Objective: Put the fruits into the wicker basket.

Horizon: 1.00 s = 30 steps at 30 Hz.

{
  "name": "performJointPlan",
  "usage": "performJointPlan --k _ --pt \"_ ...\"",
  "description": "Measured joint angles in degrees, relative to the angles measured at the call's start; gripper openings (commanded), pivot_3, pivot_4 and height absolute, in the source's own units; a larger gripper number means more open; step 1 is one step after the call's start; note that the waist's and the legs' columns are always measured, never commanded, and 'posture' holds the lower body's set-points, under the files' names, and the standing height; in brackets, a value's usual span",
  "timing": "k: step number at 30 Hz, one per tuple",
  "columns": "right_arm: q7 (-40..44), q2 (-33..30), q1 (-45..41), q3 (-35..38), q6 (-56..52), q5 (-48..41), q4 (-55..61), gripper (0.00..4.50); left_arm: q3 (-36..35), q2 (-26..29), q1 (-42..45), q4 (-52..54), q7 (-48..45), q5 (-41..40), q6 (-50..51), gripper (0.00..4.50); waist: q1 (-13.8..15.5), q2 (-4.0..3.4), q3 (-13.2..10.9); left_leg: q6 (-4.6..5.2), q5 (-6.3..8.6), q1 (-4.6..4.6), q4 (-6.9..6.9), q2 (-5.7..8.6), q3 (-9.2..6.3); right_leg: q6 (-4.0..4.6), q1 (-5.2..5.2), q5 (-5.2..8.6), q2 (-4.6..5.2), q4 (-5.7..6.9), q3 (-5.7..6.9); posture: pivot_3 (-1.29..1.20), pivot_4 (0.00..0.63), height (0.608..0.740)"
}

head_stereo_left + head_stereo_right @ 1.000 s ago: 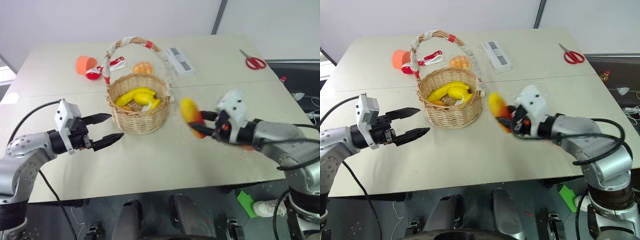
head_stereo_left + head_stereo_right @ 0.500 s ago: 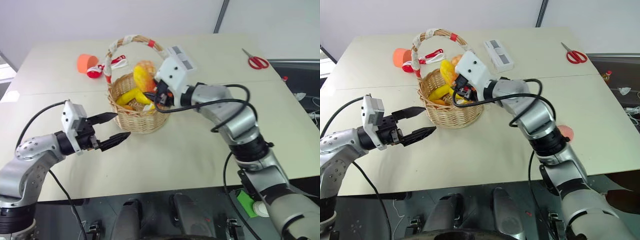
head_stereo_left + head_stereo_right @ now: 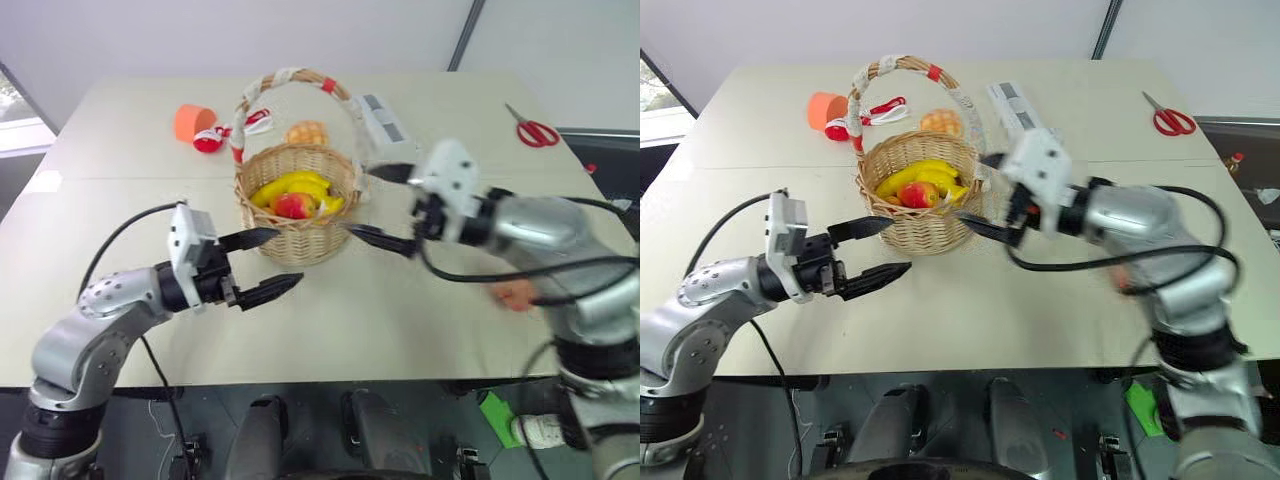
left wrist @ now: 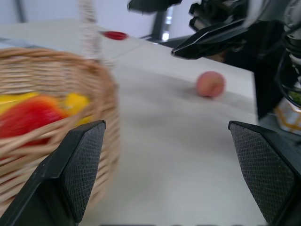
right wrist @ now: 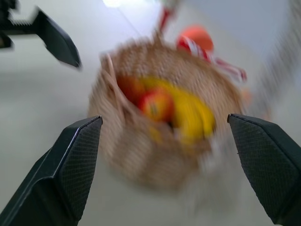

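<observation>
Around the wicker basket (image 3: 296, 215) on the pale table (image 3: 330, 310) lie several bystanders: an orange cup (image 3: 193, 122) on its side beyond it toward the robot's left, a red-and-white bundle (image 3: 212, 140) just beside that cup, a round tan criss-cross bun (image 3: 306, 132) directly behind the basket, a white oblong block (image 3: 385, 122) behind it toward the right, and red-handled scissors (image 3: 538, 130) well apart at the far right edge. Nothing lies between the basket and either gripper.

Counted: one basket, one cup, one bun, one pair of scissors, one peach, one red-and-yellow fruit in plain sight, and a cluster of yellow bananas (image 3: 295, 187) whose number cannot be told.

That basket is round, tan woven wicker, with a tall arched handle wrapped in white cloth and banded with red tape. Inside, the red-and-yellow fruit (image 3: 292, 205) sits among the bananas. One pink-orange peach (image 4: 210, 84) rests on the table well to the right of the basket, partly hidden behind the right arm in the head views.

Just left of the basket, the left gripper (image 3: 262, 264) has its fingers spread wide, grasping nothing. Just right of the basket, the right gripper (image 3: 378, 207) also has its fingers parted and bare.
</observation>
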State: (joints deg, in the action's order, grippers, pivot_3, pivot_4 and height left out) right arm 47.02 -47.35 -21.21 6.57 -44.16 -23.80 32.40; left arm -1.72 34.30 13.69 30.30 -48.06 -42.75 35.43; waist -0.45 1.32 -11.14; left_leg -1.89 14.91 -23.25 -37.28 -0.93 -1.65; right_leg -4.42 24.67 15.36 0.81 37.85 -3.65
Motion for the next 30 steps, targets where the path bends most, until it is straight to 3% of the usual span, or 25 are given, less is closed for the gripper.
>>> performJointPlan --k 2,6,11,17,20,22,24,30 --pt "0.35 -4.40 12.62 6.14 -0.39 2.70 -0.85 4.44 6.73 -2.22 2.90 -0.77 -1.35 2.93 -1.01 4.50 0.20 -0.02 0.03 0.01 0.00 0.07 0.01 0.03 -0.01 -0.02 -0.14 0.01 -0.02 -0.10 0.02 0.00 0.150 0.740" --pt "-1.46 -5.10 24.04 13.72 0.69 6.60 -3.86 4.44 14.67 -4.73 6.55 -5.16 -4.36 8.64 -4.47 4.50 -1.32 -0.06 0.04 0.02 0.00 0.47 0.06 -0.01 0.23 -0.03 -0.23 0.01 -0.20 0.02 -0.33 0.00 0.150 0.740" --pt "-5.02 -3.55 29.67 18.25 3.37 9.60 -8.22 4.44 17.82 -6.81 8.94 -10.63 -7.53 12.88 -9.13 4.50 -2.23 -0.07 0.05 0.03 0.00 0.90 0.14 -0.04 0.22 -0.03 -0.56 0.05 -0.32 0.12 -0.41 0.00 0.150 0.740" --pt "-7.25 -1.07 28.87 17.92 3.47 9.99 -12.26 4.44 17.90 -6.97 8.85 -11.28 -9.15 13.91 -10.03 4.50 -1.90 -0.08 0.05 0.02 0.00 0.83 0.11 0.00 0.23 -0.10 -0.56 0.09 -0.24 0.13 -0.42 0.00 0.150 0.740" --pt "-7.42 1.40 26.86 17.78 3.30 8.35 -14.16 3.70 16.52 -6.94 7.40 -11.21 -8.79 13.90 -9.94 4.50 -2.04 -0.08 0.06 0.02 0.00 0.83 0.11 0.00 0.23 -0.11 -0.58 0.09 -0.24 0.12 -0.43 0.00 0.150 0.740" --pt "-7.42 1.78 26.03 17.30 3.28 7.61 -15.38 2.71 15.78 -6.62 6.33 -11.07 -8.34 13.90 -9.84 4.50 -1.99 -0.09 0.06 0.02 0.00 0.83 0.10 0.00 0.22 -0.11 -0.58 0.09 -0.24 0.13 -0.42 0.00 0.150 0.740" --pt "-7.43 1.76 25.40 16.94 3.51 7.49 -16.13 2.00 15.14 -6.00 5.51 -10.94 -7.95 13.90 -9.78 4.50 -1.99 -0.09 0.06 0.02 0.00 0.84 0.10 0.00 0.23 -0.11 -0.58 0.09 -0.23 0.13 -0.43 0.00 0.150 0.740" --pt "-3.33 1.22 22.46 13.45 6.34 4.37 -10.91 2.00 8.18 -3.49 -0.03 -9.66 -5.54 11.72 -8.57 4.50 -2.19 -0.13 0.04 0.02 0.00 0.86 0.12 -0.04 0.21 -0.11 -0.57 0.09 -0.26 0.15 -0.43 0.00 0.150 0.740"
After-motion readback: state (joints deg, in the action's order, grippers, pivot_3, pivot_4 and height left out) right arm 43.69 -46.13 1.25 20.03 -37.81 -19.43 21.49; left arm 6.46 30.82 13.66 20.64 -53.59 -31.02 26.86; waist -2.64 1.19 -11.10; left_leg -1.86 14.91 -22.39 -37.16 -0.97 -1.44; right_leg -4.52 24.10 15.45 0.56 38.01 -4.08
